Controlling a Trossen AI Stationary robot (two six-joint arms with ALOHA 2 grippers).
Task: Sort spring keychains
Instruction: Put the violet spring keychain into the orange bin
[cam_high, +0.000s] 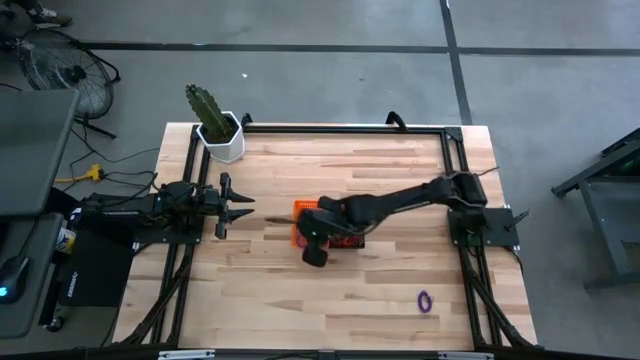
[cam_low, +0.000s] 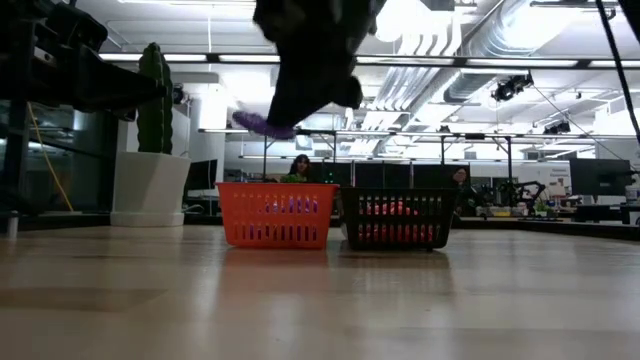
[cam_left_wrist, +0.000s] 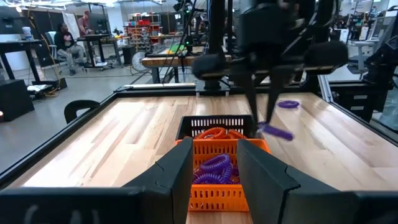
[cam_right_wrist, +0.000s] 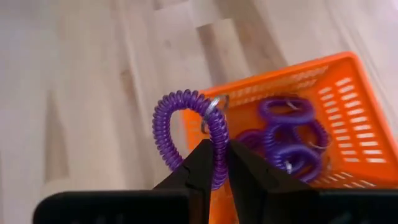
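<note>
while a purple spring keychain (cam_right_wrist: 186, 134) is hanging pinched between its closed fingers, the right gripper (cam_right_wrist: 219, 163) is hovering above the orange bin (cam_right_wrist: 348, 87) holding purple coils; the left gripper (cam_high: 238, 206), fingers parted and empty, is waiting nearby.

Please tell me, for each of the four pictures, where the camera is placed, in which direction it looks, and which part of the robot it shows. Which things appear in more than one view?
High view: above the table, straight down; both arms, right gripper over the bins.
Low view: table height, looking level; orange bin, black bin, right arm overhead.
Left wrist view: looks across the table past its own fingers at the bins.
Right wrist view: looks down; fingers pinch a purple keychain.
Shared: that keychain and the orange bin show in low and both wrist views.
</note>
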